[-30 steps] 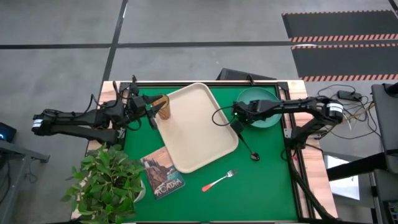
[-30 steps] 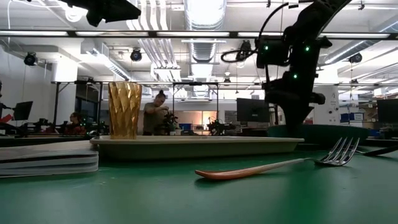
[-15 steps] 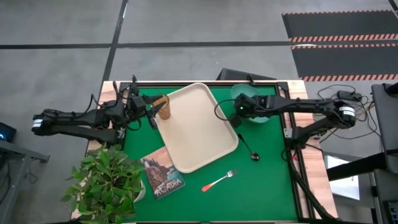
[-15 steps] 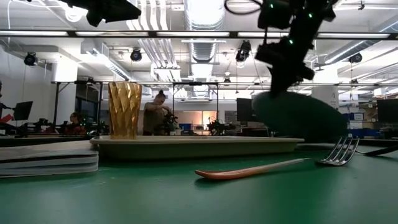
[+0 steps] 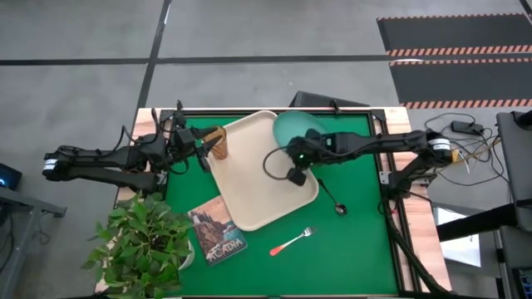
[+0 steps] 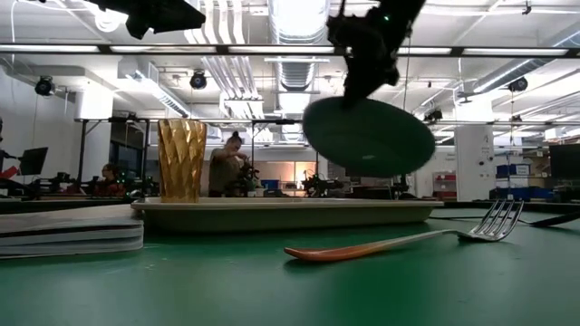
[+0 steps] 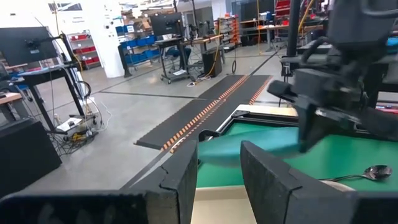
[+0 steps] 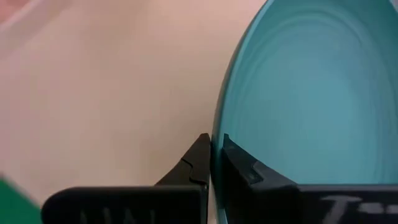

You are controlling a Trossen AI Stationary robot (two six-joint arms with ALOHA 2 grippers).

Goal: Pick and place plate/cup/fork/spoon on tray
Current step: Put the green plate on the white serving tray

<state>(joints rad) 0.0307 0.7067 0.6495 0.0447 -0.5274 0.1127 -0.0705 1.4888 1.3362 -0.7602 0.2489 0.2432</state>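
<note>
Above tray (image 5: 253,174), plate (image 5: 293,129) in right claw (image 5: 294,158)

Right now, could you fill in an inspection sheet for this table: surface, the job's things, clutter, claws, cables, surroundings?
Surface: green table.
Job's things: cup standing on the tray; plate held tilted in the air over the tray; spoon and fork lying on the table.
Clutter: book, potted plant.
Claws: right claw pinching the plate's rim; left claw part open high above the cup.
Cables: loose wires beyond the table's right edge.
Surroundings: a person working far behind.
</note>
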